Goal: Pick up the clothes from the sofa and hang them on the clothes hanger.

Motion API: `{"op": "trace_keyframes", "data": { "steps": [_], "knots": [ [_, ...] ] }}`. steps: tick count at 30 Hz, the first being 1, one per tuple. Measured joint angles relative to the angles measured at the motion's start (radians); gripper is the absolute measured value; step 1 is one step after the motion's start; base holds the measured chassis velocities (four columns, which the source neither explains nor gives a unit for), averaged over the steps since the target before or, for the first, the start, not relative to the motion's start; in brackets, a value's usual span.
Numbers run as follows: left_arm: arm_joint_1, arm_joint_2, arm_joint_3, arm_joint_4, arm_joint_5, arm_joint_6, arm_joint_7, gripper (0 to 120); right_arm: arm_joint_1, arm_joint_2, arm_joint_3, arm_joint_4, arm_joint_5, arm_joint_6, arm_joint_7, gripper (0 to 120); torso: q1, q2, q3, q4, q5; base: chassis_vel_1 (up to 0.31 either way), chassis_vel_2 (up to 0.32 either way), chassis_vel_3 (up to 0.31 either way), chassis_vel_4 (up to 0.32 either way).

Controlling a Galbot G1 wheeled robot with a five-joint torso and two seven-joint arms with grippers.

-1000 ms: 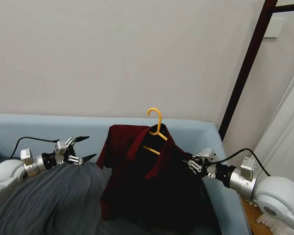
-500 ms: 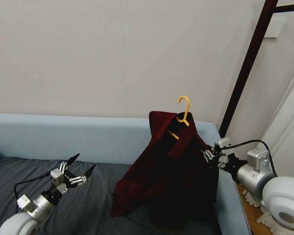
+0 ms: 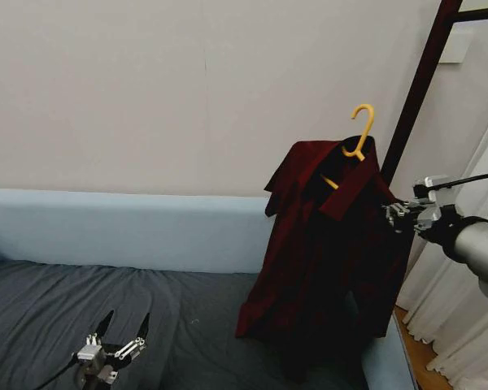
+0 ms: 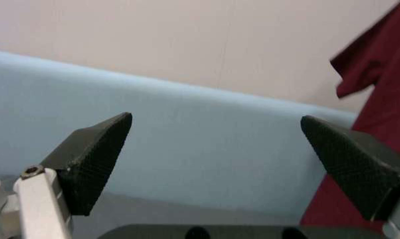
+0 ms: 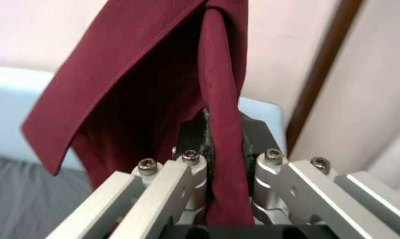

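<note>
A dark red shirt [image 3: 325, 252] hangs on a yellow hanger [image 3: 354, 142], lifted off the sofa at the right. My right gripper [image 3: 392, 214] is shut on the shirt's shoulder edge; the right wrist view shows the red cloth [image 5: 221, 124] pinched between its pads. The hanger's hook is in the air just left of the dark rack pole [image 3: 415, 97], touching nothing. My left gripper [image 3: 114, 341] is low at the bottom left over the grey blanket, open and empty; its black fingertips [image 4: 94, 157] stand wide apart in the left wrist view.
A light blue sofa [image 3: 130, 231] runs along the pale wall, its seat covered by a grey blanket [image 3: 57, 313]. White curtains [image 3: 464, 309] hang at the far right behind the rack pole.
My right gripper has carried the shirt and hanger up and to the right, off the sofa and toward the pole. My left arm has dropped down to the bottom left, still open.
</note>
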Motion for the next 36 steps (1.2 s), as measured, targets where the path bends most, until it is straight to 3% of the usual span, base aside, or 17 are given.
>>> {"op": "trace_keyframes", "data": {
  "steps": [1, 5, 10, 16, 20, 23, 26, 30, 36],
  "knots": [
    [0.0, 0.0, 0.0, 0.0, 0.0, 0.0, 0.0, 100, 0.0, 0.0, 0.0, 0.0, 0.0, 0.0, 0.0, 7, 0.0, 0.0, 0.0, 0.0, 0.0, 0.0, 0.0, 0.0, 0.0],
    [0.113, -0.18, -0.045, -0.127, 0.103, -0.002, -0.003, 100, -0.089, 0.117, 0.143, -0.017, -0.043, -0.064, 0.041, 7, 0.0, 0.0, 0.0, 0.0009, 0.0005, 0.0, 0.0, 0.0, 0.0],
    [0.174, -0.25, -0.023, -0.191, 0.221, 0.004, -0.037, 100, -0.189, 0.133, 0.306, 0.014, -0.051, -0.078, 0.05, 7, 0.0, 0.0, 0.0, -0.0003, 0.0001, 0.0, 0.0, 0.0, 0.0],
    [0.197, -0.265, -0.007, -0.186, 0.296, -0.024, -0.074, 100, -0.238, 0.073, 0.38, 0.032, -0.007, -0.08, 0.107, 7, 0.0, 0.0, 0.0, 0.0003, 0.0002, 0.0, 0.0, 0.0, 0.0],
    [0.185, -0.263, 0.005, -0.157, 0.308, -0.045, -0.101, 100, -0.243, -0.016, 0.415, -0.029, 0.009, -0.081, 0.138, 7, 0.0, 0.0, 0.0, 0.0003, -0.0003, 0.0, 0.0, 0.0, 0.0],
    [0.175, -0.26, 0.009, -0.151, 0.312, -0.046, -0.107, 100, -0.238, -0.038, 0.421, -0.071, 0.007, -0.081, 0.151, 7, 0.0, 0.0, 0.0, 0.0003, -0.0003, 0.0, 0.0, 0.0, 0.0],
    [0.167, -0.253, 0.018, -0.151, 0.322, -0.038, -0.132, 100, -0.238, -0.051, 0.413, -0.136, -0.049, -0.081, 0.15, 7, 0.0, 0.0, 0.0, 0.0002, -0.0003, 0.0, 0.0, 0.0, 0.0],
    [0.157, -0.25, 0.027, -0.151, 0.37, 0.018, -0.203, 100, -0.235, -0.043, 0.354, -0.262, -0.249, -0.081, 0.074, 7, 0.0, 0.0, 0.0, 0.0002, 0.0004, 0.0, 0.0, 0.0, 0.0],
    [0.155, -0.249, 0.041, -0.152, 0.367, 0.03, -0.209, 100, -0.196, -0.054, 0.29, -0.385, -0.397, -0.079, -0.019, 7, 0.0, 0.0, 0.0, 0.0002, 0.0004, 0.0, 0.0, 0.0, 0.0]
  ]
}}
